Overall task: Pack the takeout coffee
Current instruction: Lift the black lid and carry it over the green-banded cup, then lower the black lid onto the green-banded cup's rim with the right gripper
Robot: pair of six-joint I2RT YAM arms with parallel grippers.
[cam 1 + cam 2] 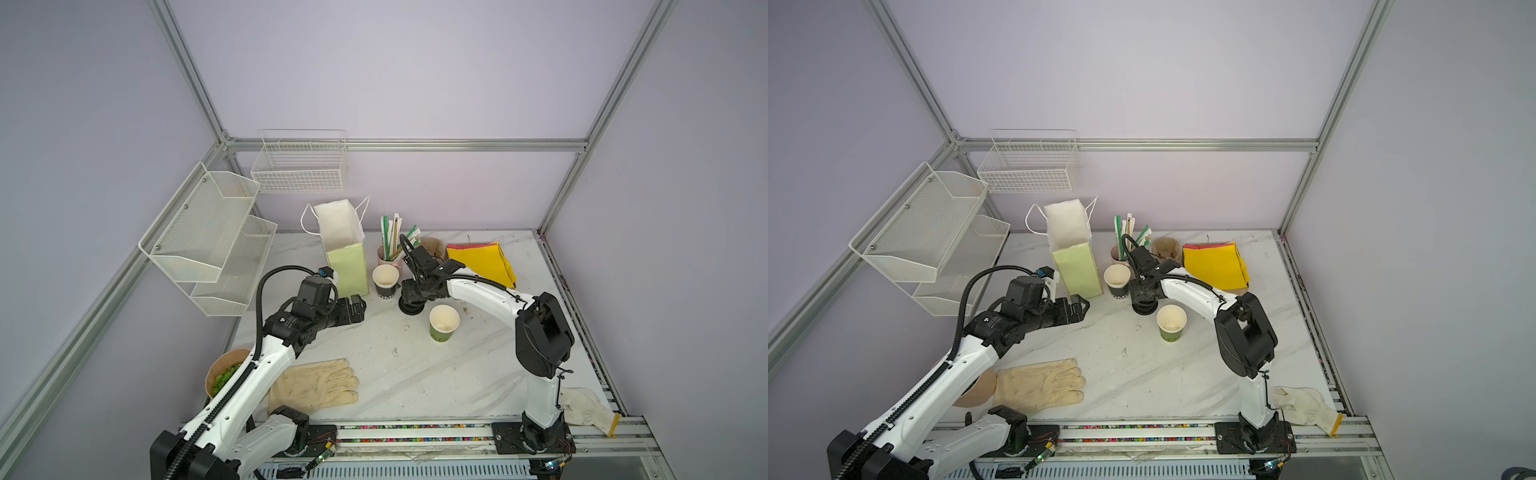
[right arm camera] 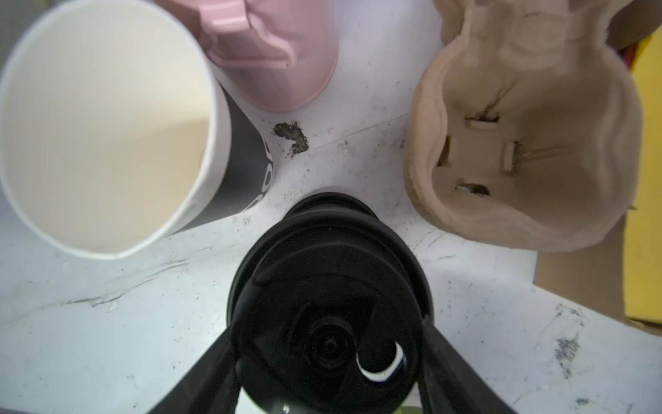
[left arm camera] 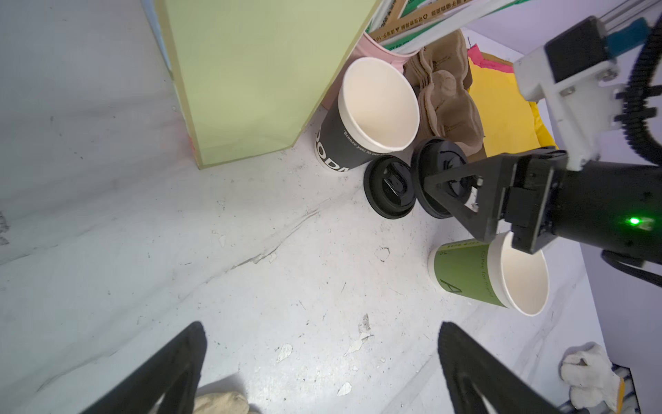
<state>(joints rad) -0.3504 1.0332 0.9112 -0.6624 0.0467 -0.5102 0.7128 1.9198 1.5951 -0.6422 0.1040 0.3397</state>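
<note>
So the right end effector is clamping a black lid, I'm guessing because the takeout coffee is standing uncapped on the bench just beside it. The left end effector is hanging with its jaws wide apart near the paper bag, probably to steady it.

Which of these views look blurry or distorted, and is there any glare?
Right wrist view: the black lid, close to the lens, looks soft. Left wrist view: wide-angle bending skews the green bag; a green indicator light flares. In both top views: even light, faint shadows.
</note>
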